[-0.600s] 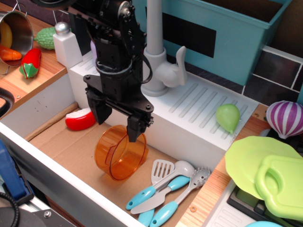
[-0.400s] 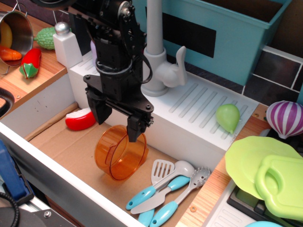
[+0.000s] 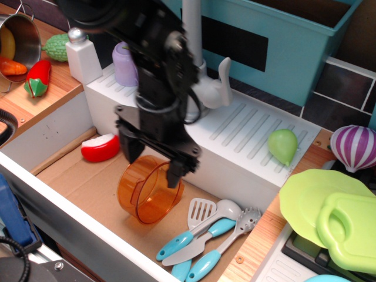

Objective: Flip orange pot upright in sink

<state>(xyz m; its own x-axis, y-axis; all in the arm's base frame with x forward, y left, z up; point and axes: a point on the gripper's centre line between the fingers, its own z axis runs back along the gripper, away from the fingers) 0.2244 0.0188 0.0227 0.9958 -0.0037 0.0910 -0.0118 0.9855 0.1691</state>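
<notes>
The orange pot (image 3: 148, 191) lies on its side on the brown floor of the white sink (image 3: 70, 182), its opening facing front right. My black gripper (image 3: 151, 165) is open just above the pot. One fingertip (image 3: 174, 176) hangs at the pot's upper right rim and the other (image 3: 129, 153) sits behind its upper left edge. The jaws straddle the pot's top wall; I cannot tell whether they touch it.
A red and white toy (image 3: 100, 148) lies at the sink's back left. Teal-handled utensils (image 3: 205, 235) lie at the front right. The grey faucet (image 3: 202, 88), ribbed drainboard (image 3: 247, 129), a green fruit (image 3: 282, 145), a purple cup (image 3: 125, 63) and a teal bin (image 3: 294, 35) stand behind.
My gripper has moved lower and to the right, coming down closer onto the pot's upper rim. The pot lies as before.
</notes>
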